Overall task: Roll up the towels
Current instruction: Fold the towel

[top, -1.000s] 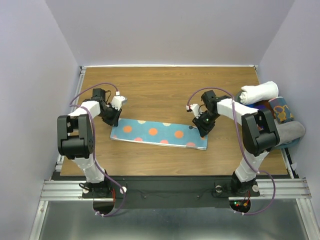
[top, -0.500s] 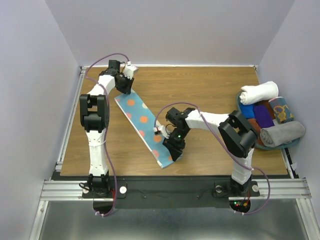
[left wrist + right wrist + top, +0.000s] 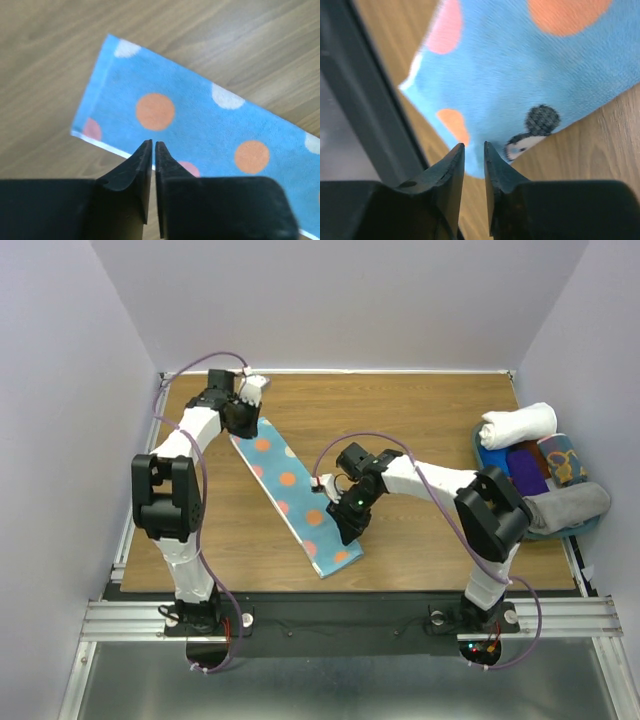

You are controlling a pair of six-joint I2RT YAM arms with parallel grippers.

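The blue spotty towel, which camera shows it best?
The top camera: it shows nearly the whole towel as one long strip slanting across the table. The left wrist camera catches only one end with orange dots, and the right wrist camera only a blurry corner with a small cartoon face.

Light blue towel (image 3: 297,502) with orange dots, brown wood-grain table (image 3: 420,410)

Readable text: you'll find none in any view, whether letters, numbers, brand marks or signs.
Blue dotted towel (image 3: 296,495): you see printed orange, pink and white dots and a small cartoon face, with no lettering among them.
Cartoon mouse figure (image 3: 532,131): you can make out this small print at the towel's long edge, at the end lying by the table's near edge. It is a picture, not a label.
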